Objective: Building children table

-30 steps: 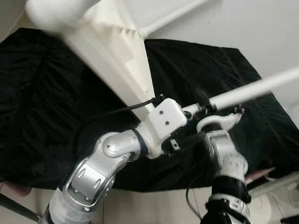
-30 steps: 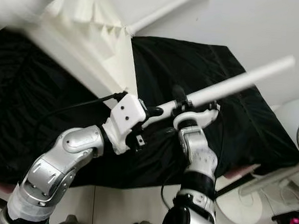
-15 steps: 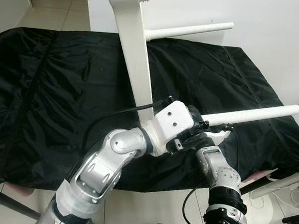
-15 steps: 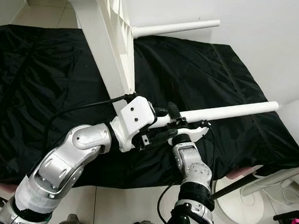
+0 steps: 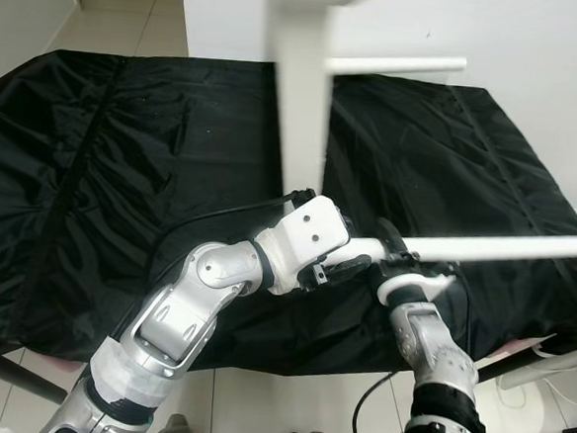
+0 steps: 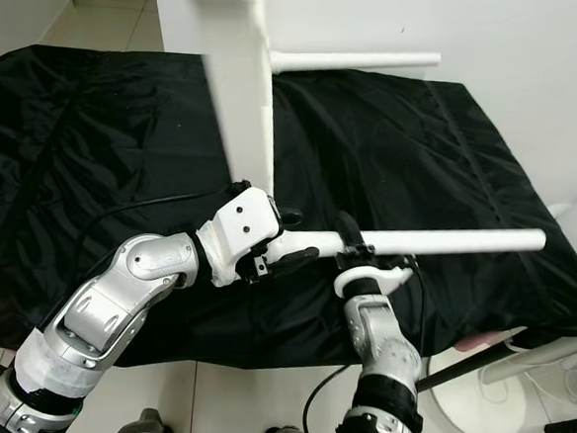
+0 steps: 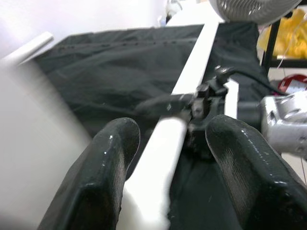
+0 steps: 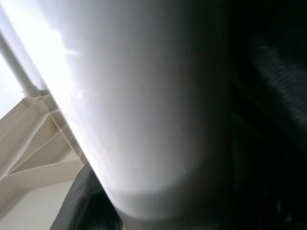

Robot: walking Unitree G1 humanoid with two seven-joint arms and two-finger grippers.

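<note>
Both grippers are at the near end of one white table leg (image 6: pixel 445 240), which runs roughly level from the middle of the scene out to the right, above a black cloth (image 5: pixel 104 164) spread over the surface below.

Left gripper (image 7: pixel 165 143): its two black fingers (image 7: pixel 103 177) stand apart, one on each side of the leg's near end. The leg lies in the gap between them. Whether the pads press on the leg or merely flank it cannot be told from the wrist view. From the head, the white wrist housing covers this gripper, which sits at the leg's left end.

Right gripper (image 6: pixel 351 249): it meets the same leg from below, just to the right of the left gripper. A black finger crosses over the top of the leg, and in the left wrist view the black clamp sits around the leg. The right wrist view is close against the leg's white round surface (image 8: pixel 144 105), with a dark finger edge beside it. The fingers read as clamped on the leg.

The white table top (image 6: pixel 238 84) is raised above the cloth, blurred, its edge reaching down to the left wrist. A second white leg (image 5: pixel 398 65) juts from it to the right at the far side. Pale ribbing of the top's underside (image 8: pixel 33 143) shows beyond the held leg.

A white fan base (image 6: pixel 478 403) stands on the floor, near right.
</note>
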